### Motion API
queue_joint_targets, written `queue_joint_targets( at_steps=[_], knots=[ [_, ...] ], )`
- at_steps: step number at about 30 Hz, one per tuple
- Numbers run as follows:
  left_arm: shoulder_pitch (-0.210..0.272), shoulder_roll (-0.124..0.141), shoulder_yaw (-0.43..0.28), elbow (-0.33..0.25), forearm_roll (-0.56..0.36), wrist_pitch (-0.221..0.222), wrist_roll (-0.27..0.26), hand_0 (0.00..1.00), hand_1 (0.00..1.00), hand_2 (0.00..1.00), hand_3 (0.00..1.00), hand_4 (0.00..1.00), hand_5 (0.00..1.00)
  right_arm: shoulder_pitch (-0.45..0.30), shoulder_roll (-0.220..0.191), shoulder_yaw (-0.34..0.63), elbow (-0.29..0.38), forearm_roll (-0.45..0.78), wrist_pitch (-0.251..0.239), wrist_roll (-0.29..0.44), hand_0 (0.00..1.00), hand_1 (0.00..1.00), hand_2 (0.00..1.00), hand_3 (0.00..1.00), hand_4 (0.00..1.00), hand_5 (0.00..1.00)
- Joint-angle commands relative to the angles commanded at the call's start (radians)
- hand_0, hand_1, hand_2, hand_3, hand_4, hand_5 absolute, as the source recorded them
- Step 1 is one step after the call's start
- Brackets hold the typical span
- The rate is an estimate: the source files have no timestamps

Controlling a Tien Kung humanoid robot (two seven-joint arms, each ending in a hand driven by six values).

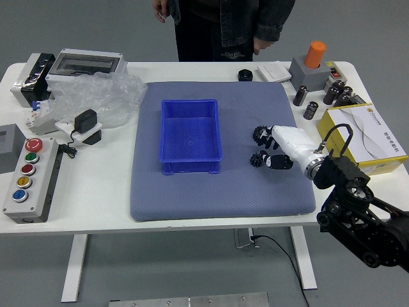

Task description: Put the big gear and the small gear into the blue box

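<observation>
Right hand (293,144) at big gear (259,133), small gear (256,160) — open or grasping, cannot tell.

Bright, fairly even light seems to fall from above, leaving the white counter (89,214) and the pale back of the right hand (294,143) almost washed out, while small glints break up the clear plastic wrap (105,96). Shadows are soft: the inner walls of the blue box (190,158) shade darker, and the grey floor (160,262) looks duller than the surface above it. The view is mostly sharp, but the black fingers (280,162) and dark gears (259,133) blend together, their fine detail too small to separate cleanly.
</observation>
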Motion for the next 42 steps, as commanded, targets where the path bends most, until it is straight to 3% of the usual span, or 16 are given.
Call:
queue_joint_targets(
  at_steps=[2,8,31,32,37,38,42],
  knots=[
    [0.0,0.0,0.0,0.0,0.0,0.0,0.0,0.734,0.683,0.728,0.721,0.454,0.012,0.002,0.002,0.001,-0.004,0.003,0.009,-0.002,0.657,0.561,0.656,0.687,0.669,0.291],
    [0.0,0.0,-0.001,0.0,0.001,0.0,0.0,0.734,0.683,0.729,0.721,0.455,0.012,0.005,0.007,0.001,-0.017,0.011,0.026,-0.007,0.653,0.574,0.675,0.713,0.687,0.288],
    [0.0,-0.001,-0.001,0.0,0.003,0.0,0.001,0.734,0.683,0.727,0.721,0.454,0.012,0.023,0.049,-0.034,-0.099,0.005,0.028,-0.013,0.648,0.585,0.681,0.736,0.703,0.284],
    [0.0,-0.001,-0.001,0.0,0.003,0.0,0.001,0.734,0.683,0.728,0.722,0.454,0.012,0.023,0.05,-0.035,-0.101,0.003,0.026,-0.013,0.639,0.565,0.655,0.691,0.691,0.285],
    [0.001,-0.002,-0.001,0.0,0.003,-0.001,0.001,0.734,0.683,0.728,0.722,0.454,0.012,0.022,0.056,-0.04,-0.112,-0.007,0.006,-0.005,0.639,0.565,0.655,0.691,0.691,0.285],
    [0.001,-0.002,-0.001,0.0,0.003,-0.001,0.001,0.734,0.683,0.727,0.722,0.454,0.012,0.022,0.057,-0.041,-0.114,-0.01,0.002,-0.003,0.656,0.517,0.572,0.616,0.668,0.301],
    [0.001,-0.003,0.0,0.0,0.003,-0.001,0.001,0.734,0.683,0.727,0.722,0.454,0.012,0.02,0.06,-0.047,-0.122,-0.02,-0.014,0.006,0.656,0.517,0.572,0.616,0.668,0.301]
  ],
)
